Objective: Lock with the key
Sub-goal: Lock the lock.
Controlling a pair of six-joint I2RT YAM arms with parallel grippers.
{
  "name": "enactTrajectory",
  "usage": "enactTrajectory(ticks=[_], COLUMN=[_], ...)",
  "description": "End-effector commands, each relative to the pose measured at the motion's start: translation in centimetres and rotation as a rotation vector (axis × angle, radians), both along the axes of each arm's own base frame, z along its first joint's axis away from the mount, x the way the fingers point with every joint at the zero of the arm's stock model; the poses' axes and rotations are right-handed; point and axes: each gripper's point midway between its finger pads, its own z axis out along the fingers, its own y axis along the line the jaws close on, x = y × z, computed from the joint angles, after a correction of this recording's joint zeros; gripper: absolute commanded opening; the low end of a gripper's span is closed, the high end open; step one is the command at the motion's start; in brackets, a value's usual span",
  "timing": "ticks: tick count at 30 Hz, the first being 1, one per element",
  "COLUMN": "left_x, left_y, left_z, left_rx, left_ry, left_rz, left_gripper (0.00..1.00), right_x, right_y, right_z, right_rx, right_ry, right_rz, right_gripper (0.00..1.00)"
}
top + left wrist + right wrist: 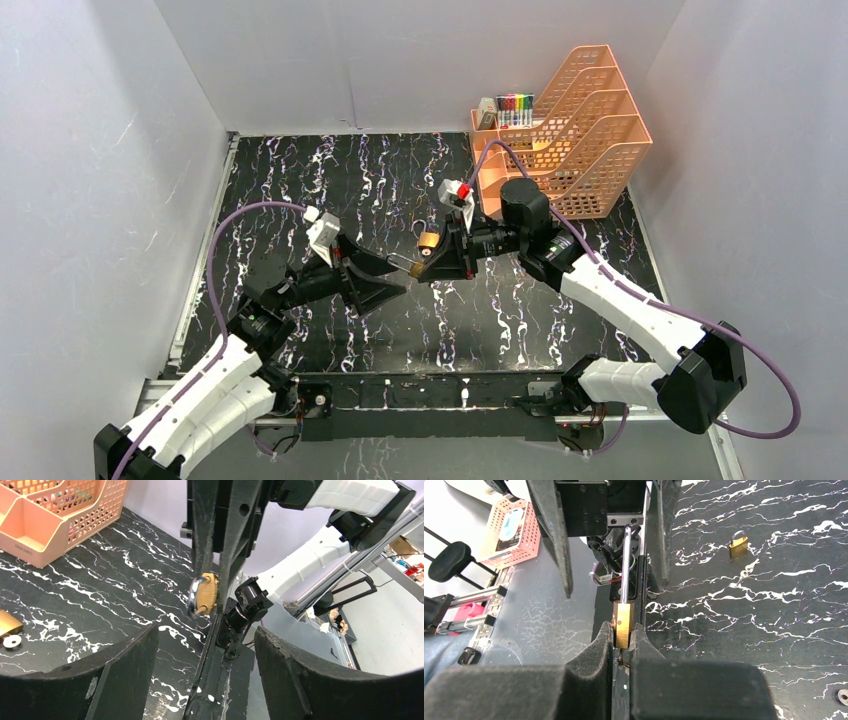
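Several markers (515, 108) stand in the orange rack (590, 150); right claw (623, 639) grips padlock (623, 622), left claw (398, 280) gapes.

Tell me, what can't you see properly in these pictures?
- Key: no view shows it clearly; in the right wrist view the right jaws hide the bottom of the padlock.
- Brass thing: cut off by the left wrist view's left edge.
- Small round thing: too small to name, at the right wrist view's edge.
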Motion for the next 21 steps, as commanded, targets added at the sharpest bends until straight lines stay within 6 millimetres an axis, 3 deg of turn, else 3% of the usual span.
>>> enactTrajectory(ticks=[1,8,14,21], left_x=[-1.3,-1.2,0.3,0.8], left_y=[0.2,0.2,0.2,0.3], left_z=[2.8,3.3,3.3,3.8], left_rx=[-0.031,-0.024,-0.002,-0.012], left_ry=[-0.096,-0.142,-0.146,-0.174], left_rz=[-0.045,-0.045,0.023,0.043], left_gripper=[0.69,0.62,0.62,0.57], right_x=[-0.3,-0.5,-0.7,-0.9], right_y=[-0.4,-0.5,-0.6,-0.7], right_z=[1.9,1.8,1.9,1.7], right_rx=[0.061,0.059,0.058,0.053], right_ry=[-0.072,-0.064,-0.064,-0.065], right_rz=[0.015,0.032,0.037,0.046], right_gripper=[0.0,0.0,0.0,0.0])
